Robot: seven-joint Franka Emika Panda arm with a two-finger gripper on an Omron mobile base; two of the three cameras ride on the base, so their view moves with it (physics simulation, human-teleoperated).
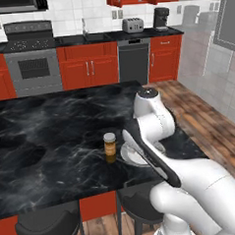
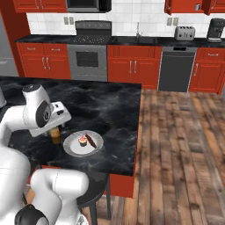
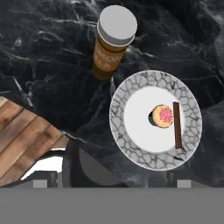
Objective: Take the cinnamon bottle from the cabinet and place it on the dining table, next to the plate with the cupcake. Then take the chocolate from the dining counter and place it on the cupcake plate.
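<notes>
Hand view — black marble dining table, cinnamon bottle upright beside plate, jaws released

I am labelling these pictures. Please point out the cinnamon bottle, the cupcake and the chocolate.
cinnamon bottle (image 3: 116, 24), hand view, on its grey cap.
cupcake (image 3: 165, 115), hand view, on its pink topping.
chocolate (image 3: 177, 124), hand view, middle of the stick.

Even, shadowless rendered light fills the kitchen, fairly bright. The dining table shows soft pale sheen (no hard glare). Base views look slightly soft and pixelated; the hand view is sharper, without edge distortion.
</notes>
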